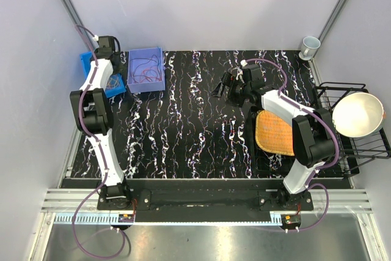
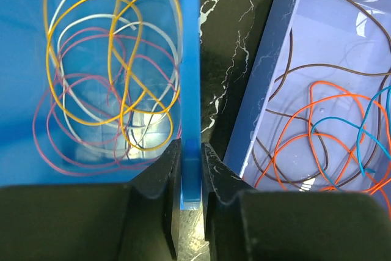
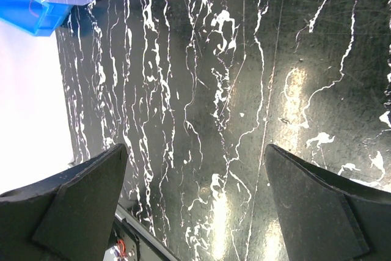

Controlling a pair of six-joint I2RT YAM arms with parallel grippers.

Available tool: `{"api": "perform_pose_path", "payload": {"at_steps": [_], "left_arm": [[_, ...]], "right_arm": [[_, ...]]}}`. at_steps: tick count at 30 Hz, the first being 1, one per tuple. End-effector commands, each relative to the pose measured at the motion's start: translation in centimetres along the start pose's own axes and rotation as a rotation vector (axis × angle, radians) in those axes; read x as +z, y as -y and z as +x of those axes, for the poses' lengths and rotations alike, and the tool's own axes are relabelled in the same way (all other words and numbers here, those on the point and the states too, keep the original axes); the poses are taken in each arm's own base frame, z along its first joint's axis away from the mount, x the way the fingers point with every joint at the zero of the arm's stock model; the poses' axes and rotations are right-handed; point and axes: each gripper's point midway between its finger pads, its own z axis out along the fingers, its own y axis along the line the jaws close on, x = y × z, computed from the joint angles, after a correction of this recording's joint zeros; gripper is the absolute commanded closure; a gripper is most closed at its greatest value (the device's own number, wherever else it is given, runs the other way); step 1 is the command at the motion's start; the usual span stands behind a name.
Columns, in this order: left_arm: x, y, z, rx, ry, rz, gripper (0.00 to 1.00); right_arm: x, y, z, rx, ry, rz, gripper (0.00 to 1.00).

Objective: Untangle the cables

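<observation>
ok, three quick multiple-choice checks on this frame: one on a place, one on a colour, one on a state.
1. The white bowl sits:
A in the black wire rack
B in a drawer
C on a shelf

2. The cables in the blue bin are:
A green and black
B yellow, white and magenta
C all grey

3. The left hand is:
A wide open
B shut on the blue bin's wall
C shut on a cable

Answers:
1 A, the top view shows the bowl resting inside the rack at the table's right edge.
2 B, the left wrist view shows loops of those three colours in the bin.
3 B, both fingers press the bin's wall from either side.
</observation>
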Motion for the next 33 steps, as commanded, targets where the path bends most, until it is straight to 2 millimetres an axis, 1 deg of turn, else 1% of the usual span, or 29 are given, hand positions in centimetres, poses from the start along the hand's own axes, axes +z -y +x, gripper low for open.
{"api": "perform_pose_path", "payload": {"at_steps": [1,2,5,8,10,11,12,16,17,18,20,21,22,24,25,27,28,29,31,32,33], "left_arm": [[-2.2,0.5,-0.9,0.022,0.041,0.022,0.96],[-2.3,1.2,-0.3,0.052,0.033,0.032,0.96],[-2.8,2.7,-0.4,0.125,0.057,0.052,0.96],[-2.8,4.0,0.0,0.184,0.051,0.091,0.95],[-2.8,4.3,0.4,0.208,0.042,0.113,0.95],[-2.8,4.9,1.0,0.244,0.03,0.144,0.95],[-2.9,5.1,1.3,0.268,0.028,0.158,0.95],[-3.4,5.6,1.7,0.369,0.031,0.202,0.94],[-3.4,6.0,2.2,0.382,0.022,0.232,0.93],[-3.8,6.6,2.2,0.391,0.025,0.27,0.92],[-3.8,6.8,2.6,0.401,0.019,0.288,0.9],[-3.8,6.7,2.6,0.397,0.019,0.283,0.87],[-3.7,6.4,2.4,0.388,0.024,0.26,0.77],[-3.6,6.3,2.4,0.381,0.024,0.254,0.69],[-3.6,6.4,2.5,0.381,0.02,0.253,0.61],[-3.5,5.9,2.0,0.371,0.028,0.217,0.58],[-3.6,5.6,1.7,0.363,0.029,0.199,0.55],[-3.8,5.5,1.3,0.358,0.033,0.189,0.44],[-4.4,4.9,0.3,0.332,0.054,0.145,0.38],[-4.8,4.9,-0.1,0.326,0.062,0.141,0.29],[-5.5,4.7,-0.7,0.316,0.077,0.135,0.24]], "right_arm": [[-0.2,-1.4,-0.6,-0.012,0.013,-0.053,0.01],[-0.3,-1.5,-0.6,-0.013,0.015,-0.056,0.0],[-0.6,-1.6,-0.7,-0.015,0.023,-0.056,0.0],[-0.6,-1.6,-0.7,-0.016,0.022,-0.057,0.0],[-0.6,-1.6,-0.7,-0.019,0.022,-0.057,0.0],[-0.7,-1.7,-0.7,-0.02,0.023,-0.058,0.0],[-0.7,-1.7,-0.8,-0.021,0.025,-0.058,0.0],[-0.8,-1.7,-0.7,-0.019,0.023,-0.06,0.0],[-0.7,-1.8,-0.8,-0.02,0.025,-0.062,0.0],[-0.7,-1.8,-0.7,-0.021,0.023,-0.062,0.0],[-0.7,-1.8,-0.7,-0.02,0.023,-0.062,0.0],[-0.8,-1.8,-0.7,-0.021,0.023,-0.062,0.0],[-0.8,-1.9,-0.8,-0.023,0.024,-0.065,0.0],[-0.9,-1.9,-0.8,-0.021,0.025,-0.064,0.0],[-0.9,-1.9,-0.9,-0.023,0.028,-0.065,0.0],[-0.9,-1.8,-0.7,-0.021,0.024,-0.063,0.0],[-0.9,-1.8,-0.7,-0.021,0.024,-0.063,0.0],[-0.9,-2.0,-0.8,-0.022,0.027,-0.066,0.0],[-0.8,-1.8,-0.7,-0.021,0.023,-0.064,0.0],[-0.9,-1.8,-0.7,-0.021,0.024,-0.063,0.0],[-0.8,-1.8,-0.7,-0.024,0.025,-0.062,0.0]]}}
